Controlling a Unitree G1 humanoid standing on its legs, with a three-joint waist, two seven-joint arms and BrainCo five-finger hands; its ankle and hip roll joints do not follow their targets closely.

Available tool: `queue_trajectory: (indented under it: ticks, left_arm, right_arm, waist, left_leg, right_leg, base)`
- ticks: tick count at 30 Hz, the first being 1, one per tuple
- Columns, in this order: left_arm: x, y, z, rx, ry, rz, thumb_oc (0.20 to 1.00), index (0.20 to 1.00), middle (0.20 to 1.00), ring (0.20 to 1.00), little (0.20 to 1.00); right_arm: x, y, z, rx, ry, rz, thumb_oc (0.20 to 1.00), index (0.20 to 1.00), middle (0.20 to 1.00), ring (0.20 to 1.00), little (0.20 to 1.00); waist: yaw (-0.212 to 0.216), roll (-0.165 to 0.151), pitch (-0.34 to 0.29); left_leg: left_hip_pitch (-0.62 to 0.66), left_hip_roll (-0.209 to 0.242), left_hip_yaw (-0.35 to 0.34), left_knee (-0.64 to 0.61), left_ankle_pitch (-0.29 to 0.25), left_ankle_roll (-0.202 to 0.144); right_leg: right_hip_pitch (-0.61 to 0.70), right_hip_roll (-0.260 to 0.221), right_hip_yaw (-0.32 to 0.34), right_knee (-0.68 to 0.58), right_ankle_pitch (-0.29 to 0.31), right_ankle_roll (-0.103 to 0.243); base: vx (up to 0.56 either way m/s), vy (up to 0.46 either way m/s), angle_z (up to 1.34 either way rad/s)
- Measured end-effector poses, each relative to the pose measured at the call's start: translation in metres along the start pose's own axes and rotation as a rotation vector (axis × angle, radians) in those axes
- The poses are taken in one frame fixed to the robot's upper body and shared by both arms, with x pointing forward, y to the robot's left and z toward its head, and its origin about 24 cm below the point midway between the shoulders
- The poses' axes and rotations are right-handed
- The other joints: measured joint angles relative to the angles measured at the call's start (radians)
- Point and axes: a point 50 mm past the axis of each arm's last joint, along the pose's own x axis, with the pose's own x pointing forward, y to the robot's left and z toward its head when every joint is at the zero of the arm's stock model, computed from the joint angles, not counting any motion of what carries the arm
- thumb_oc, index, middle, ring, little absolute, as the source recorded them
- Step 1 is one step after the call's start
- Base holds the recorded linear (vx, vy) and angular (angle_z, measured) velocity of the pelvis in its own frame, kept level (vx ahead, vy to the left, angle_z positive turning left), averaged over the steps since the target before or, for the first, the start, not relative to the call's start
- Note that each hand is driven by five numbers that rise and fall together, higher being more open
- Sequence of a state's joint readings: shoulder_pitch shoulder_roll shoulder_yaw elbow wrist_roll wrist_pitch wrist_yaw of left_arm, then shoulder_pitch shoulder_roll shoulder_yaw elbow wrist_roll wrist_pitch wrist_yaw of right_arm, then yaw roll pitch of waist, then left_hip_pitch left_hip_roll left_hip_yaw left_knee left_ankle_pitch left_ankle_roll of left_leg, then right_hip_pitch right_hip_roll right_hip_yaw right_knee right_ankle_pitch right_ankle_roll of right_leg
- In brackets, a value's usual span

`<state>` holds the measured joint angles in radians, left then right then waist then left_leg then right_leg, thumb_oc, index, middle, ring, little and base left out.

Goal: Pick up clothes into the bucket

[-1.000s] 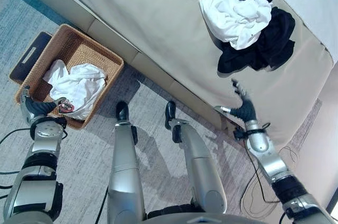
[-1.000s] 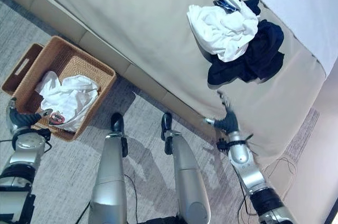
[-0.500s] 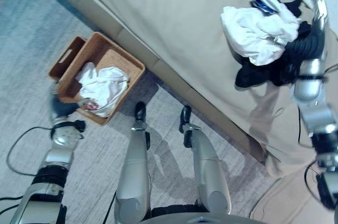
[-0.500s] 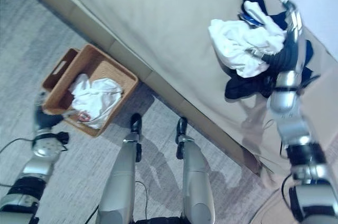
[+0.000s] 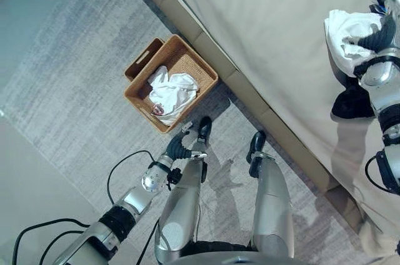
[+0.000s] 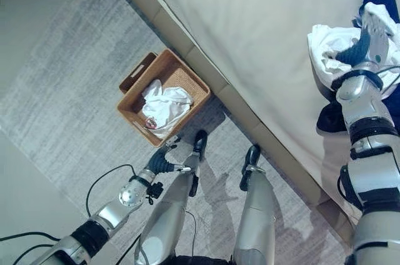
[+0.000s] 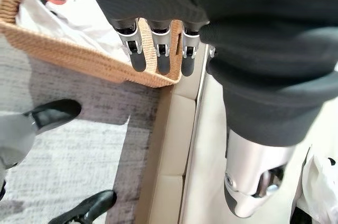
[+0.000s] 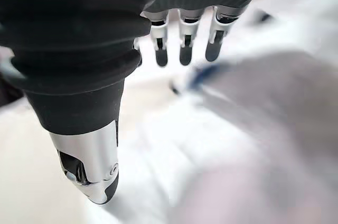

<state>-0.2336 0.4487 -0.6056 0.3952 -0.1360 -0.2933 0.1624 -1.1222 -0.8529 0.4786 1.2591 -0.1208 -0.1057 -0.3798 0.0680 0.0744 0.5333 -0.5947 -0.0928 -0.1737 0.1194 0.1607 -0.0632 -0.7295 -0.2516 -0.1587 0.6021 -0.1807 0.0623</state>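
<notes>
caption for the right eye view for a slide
Right robot hand open over the white garment on the bed; wicker basket holds another.

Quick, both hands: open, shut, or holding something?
Left hand: open, empty, by the basket.
Right hand: open, over the white garment, not gripping.

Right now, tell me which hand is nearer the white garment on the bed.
Right. The right hand hangs open just over the white garment on the bed; the left hand is down by the floor near the basket.
</notes>
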Motion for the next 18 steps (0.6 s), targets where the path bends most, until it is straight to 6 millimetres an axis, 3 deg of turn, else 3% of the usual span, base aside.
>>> queue_trajectory:
  ticks: [7, 10, 11, 18]
  left_arm:
    - [-0.005, -0.002, -0.007, -0.009, 0.036, -0.013, 1.000, 1.000, 1.000, 1.000, 1.000]
    - [-0.005, 0.003, -0.008, -0.017, 0.048, 0.013, 1.000, 1.000, 1.000, 1.000, 1.000]
    - [-0.004, 0.004, -0.008, -0.021, 0.049, 0.022, 1.000, 1.000, 1.000, 1.000, 1.000]
    - [0.001, -0.003, -0.003, -0.054, 0.029, 0.020, 1.000, 1.000, 1.000, 1.000, 1.000]
  right_arm:
    - [0.000, 0.006, -0.004, -0.018, 0.040, 0.098, 1.000, 1.000, 1.000, 1.000, 1.000]
    - [0.003, 0.005, 0.006, -0.075, -0.003, 0.141, 0.485, 0.485, 0.485, 0.485, 0.485]
    - [0.004, 0.003, 0.008, -0.084, -0.010, 0.143, 0.200, 0.200, 0.200, 0.200, 0.200]
    - [0.012, -0.015, 0.020, -0.059, -0.049, 0.083, 0.200, 0.200, 0.200, 0.200, 0.200]
  waist:
    - [0.000, 0.037, -0.004]
    - [0.002, 0.044, -0.008]
    - [0.001, 0.044, -0.008]
    - [-0.004, 0.046, -0.010]
  left_leg:
    - [-0.003, 0.009, -0.008, 0.000, 0.003, -0.005]
    - [-0.025, 0.022, -0.017, -0.001, 0.002, -0.006]
    - [-0.028, 0.023, -0.019, 0.000, 0.002, -0.006]
    - [-0.030, 0.035, -0.021, 0.001, 0.002, -0.006]
  right_leg:
    - [-0.030, 0.003, -0.001, 0.056, -0.029, -0.023]
    - [-0.062, 0.016, -0.004, 0.082, -0.039, -0.037]
    - [-0.066, 0.013, -0.006, 0.084, -0.040, -0.040]
    - [-0.075, 0.024, -0.015, 0.101, -0.048, -0.055]
  base:
    - [-0.01, -0.059, 0.03]
    - [-0.04, -0.097, 0.00]
    - [-0.02, -0.027, 0.04]
    - [-0.01, 0.003, -0.01]
